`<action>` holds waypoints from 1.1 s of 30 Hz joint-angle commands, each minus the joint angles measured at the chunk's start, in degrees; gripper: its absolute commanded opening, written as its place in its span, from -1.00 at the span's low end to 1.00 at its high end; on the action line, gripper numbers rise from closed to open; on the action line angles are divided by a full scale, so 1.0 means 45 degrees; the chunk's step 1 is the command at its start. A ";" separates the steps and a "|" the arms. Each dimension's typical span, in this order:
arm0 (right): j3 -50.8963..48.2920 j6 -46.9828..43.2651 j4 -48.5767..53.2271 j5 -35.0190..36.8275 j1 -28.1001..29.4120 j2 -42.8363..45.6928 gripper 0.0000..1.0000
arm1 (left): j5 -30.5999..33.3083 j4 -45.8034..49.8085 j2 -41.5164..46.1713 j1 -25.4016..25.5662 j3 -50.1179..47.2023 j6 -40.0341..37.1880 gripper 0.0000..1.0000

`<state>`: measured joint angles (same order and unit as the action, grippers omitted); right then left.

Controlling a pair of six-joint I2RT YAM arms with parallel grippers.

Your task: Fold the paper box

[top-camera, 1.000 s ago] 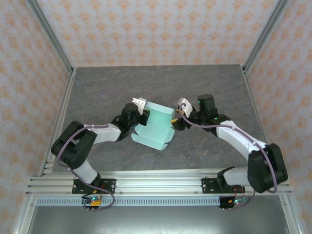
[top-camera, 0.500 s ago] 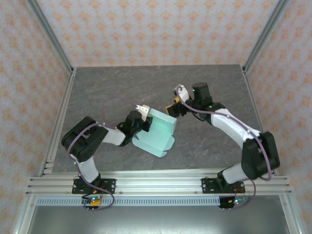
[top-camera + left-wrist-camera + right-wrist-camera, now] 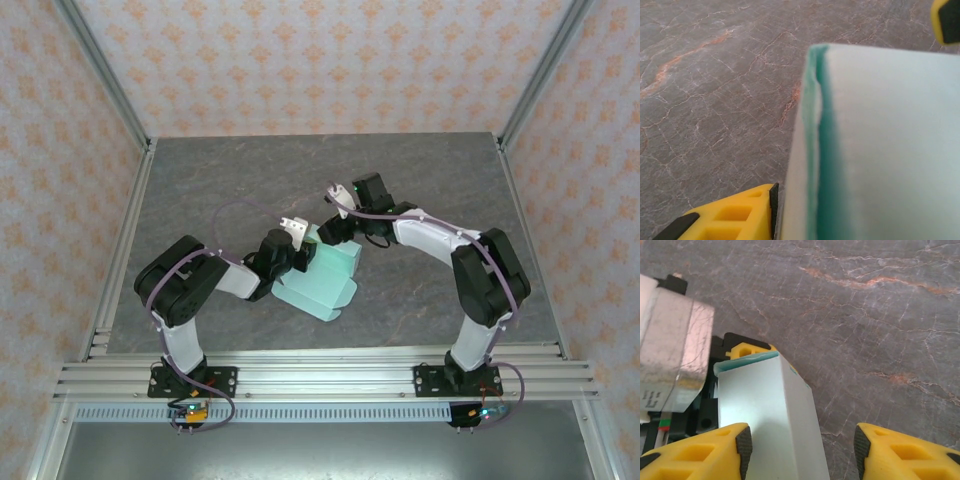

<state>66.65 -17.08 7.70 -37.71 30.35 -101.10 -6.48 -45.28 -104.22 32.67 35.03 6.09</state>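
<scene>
**A:** Paper box (image 3: 325, 280) first. Where is it?

**B:** It is just below centre in the overhead view, on the grey stone-patterned table (image 3: 450, 170). It's a pale mint card sleeve, partly formed, with scalloped flaps loose along its lower right edge. The papered walls (image 3: 320, 60) and the aluminium rail (image 3: 320, 372) are well apart from it.

**A:** And the arms?

**B:** The left arm (image 3: 195, 285) reaches in from the lower left. The right arm (image 3: 450, 245) curls over from the right. Both meet at the upper left end of the card.

**A:** The pincers?

**B:** The right gripper (image 3: 802, 440) stands open astride that end. The card lies against the pad (image 3: 743, 442) at the lower left of its wrist view, and bare table shows before the other finger. The left gripper (image 3: 300, 250) shows one yellow finger (image 3: 730, 222) just beside the doubled card edge. Its partner shows at the top right corner of that wrist view, beyond the card, so the card wall stands between the two.

**A:** How would you do this step well?

**B:** I judge the step to be pinching the end wall to set its fold. Close slowly and squarely across the crease, because thin card buckles if it is nipped at a corner.

**A:** Is anything in the way?

**B:** The left wrist's metal housing (image 3: 670, 355) sits right beside the right jaws, so they could knock. A purple cable (image 3: 235, 212) loops above the left arm, apart from the card.
</scene>
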 commanded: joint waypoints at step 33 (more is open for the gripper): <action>-0.2696 0.2623 -0.3071 0.1574 0.0893 0.0889 -0.01 | 0.1622 -0.1261 -0.1372 0.0290 0.0815 0.0713 -1.00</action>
<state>56.64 -5.10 -9.54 -29.65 32.60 -97.95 0.32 -53.43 -109.03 33.76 37.85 8.23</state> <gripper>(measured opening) 0.496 0.089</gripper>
